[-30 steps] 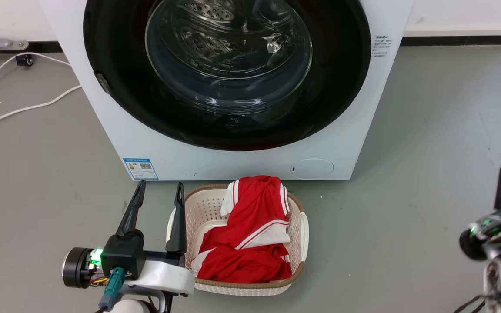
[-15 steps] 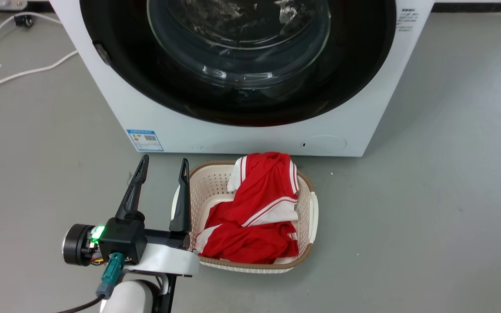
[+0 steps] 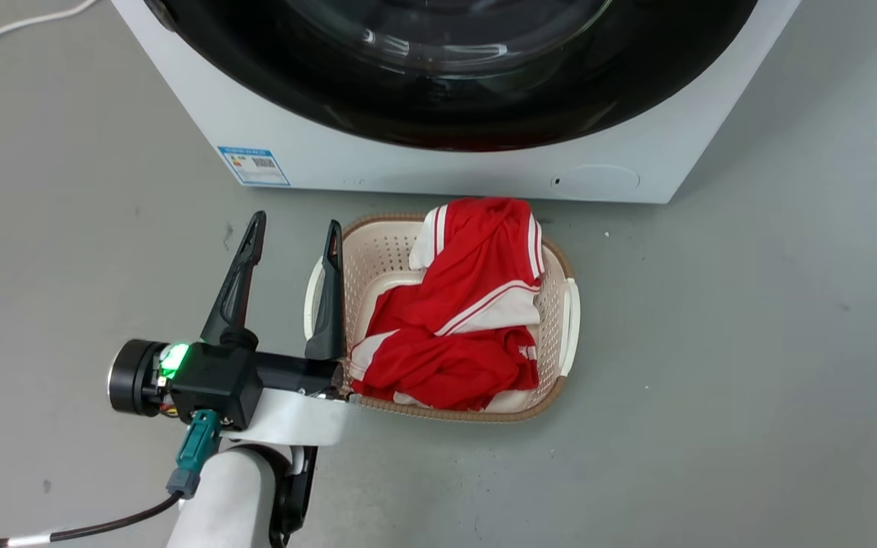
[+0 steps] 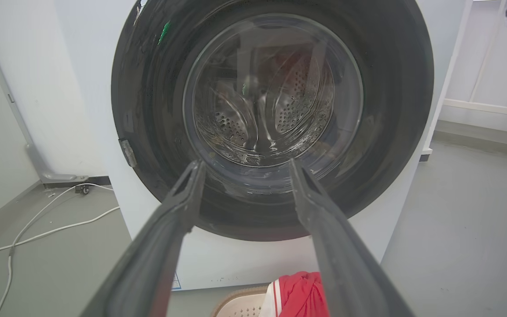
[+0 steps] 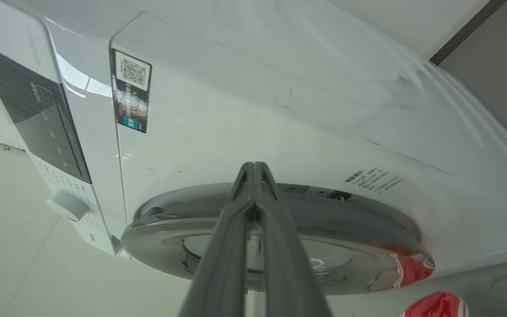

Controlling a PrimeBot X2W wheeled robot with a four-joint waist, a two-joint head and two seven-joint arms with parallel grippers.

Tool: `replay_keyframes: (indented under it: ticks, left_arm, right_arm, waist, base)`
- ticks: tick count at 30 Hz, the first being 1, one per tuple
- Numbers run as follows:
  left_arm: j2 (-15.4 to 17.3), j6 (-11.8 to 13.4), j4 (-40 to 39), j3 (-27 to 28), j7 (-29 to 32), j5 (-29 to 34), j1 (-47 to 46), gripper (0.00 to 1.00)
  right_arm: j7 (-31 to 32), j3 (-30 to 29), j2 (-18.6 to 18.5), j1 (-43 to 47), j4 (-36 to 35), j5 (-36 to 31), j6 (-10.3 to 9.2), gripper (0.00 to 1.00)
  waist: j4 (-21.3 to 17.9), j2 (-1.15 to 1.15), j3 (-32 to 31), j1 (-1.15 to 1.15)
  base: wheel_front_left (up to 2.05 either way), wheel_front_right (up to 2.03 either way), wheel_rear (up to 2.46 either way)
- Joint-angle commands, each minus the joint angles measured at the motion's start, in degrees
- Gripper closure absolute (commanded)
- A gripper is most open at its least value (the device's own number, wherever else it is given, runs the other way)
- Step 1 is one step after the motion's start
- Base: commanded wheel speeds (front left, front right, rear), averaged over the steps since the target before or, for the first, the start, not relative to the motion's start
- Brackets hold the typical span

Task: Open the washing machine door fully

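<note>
Finds the washing machine door shut flat on the front of the washing machine, straight ahead of the left gripper and somewhat higher. Leaves that claw spread wide and empty, just beside the left rim of the laundry basket. Has the right gripper pressed narrow on nothing, aimed at the door's rim from the side. Probably the nearer one for catching the edge. Bears a blue sticker low on the front and a QR label on top, with print too small to read.
</note>
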Motion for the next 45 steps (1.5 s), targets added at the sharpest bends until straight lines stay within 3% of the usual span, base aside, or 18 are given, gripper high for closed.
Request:
replay_keyframes:
  ticks: [1,7,26,45]
  left_arm:
    - [-0.1,0.3,-0.4,-0.3,-0.1,-0.1,-1.2,0.00]
    - [-0.1,0.7,-0.9,-1.1,-0.1,-0.4,-2.6,0.00]
    - [-0.1,1.6,-1.6,-3.8,-0.1,-0.9,-5.4,0.00]
    - [-0.1,2.2,-0.7,-4.1,-0.1,-1.6,-6.6,0.00]
  right_arm:
    - [1.2,1.5,1.1,-2.3,1.3,-1.2,0.00,1.00]
    - [4.4,5.4,3.9,-8.0,5.5,-4.1,0.00,1.00]
    - [10.3,9.7,5.8,-17.6,11.8,-8.7,0.00,1.00]
    - [21.9,8.4,6.1,-14.8,7.0,-4.9,0.06,1.00]
  waist:
    - [0.3,0.00,1.6,0.00]
    - [0.9,0.00,4.1,0.00]
    - [2.4,0.00,9.9,0.00]
    - [1.8,0.00,10.6,0.00]
  base:
    - [0.00,0.00,0.00]
    - [0.00,0.00,0.00]
    - [0.00,0.00,0.00]
    - [0.00,0.00,0.00]
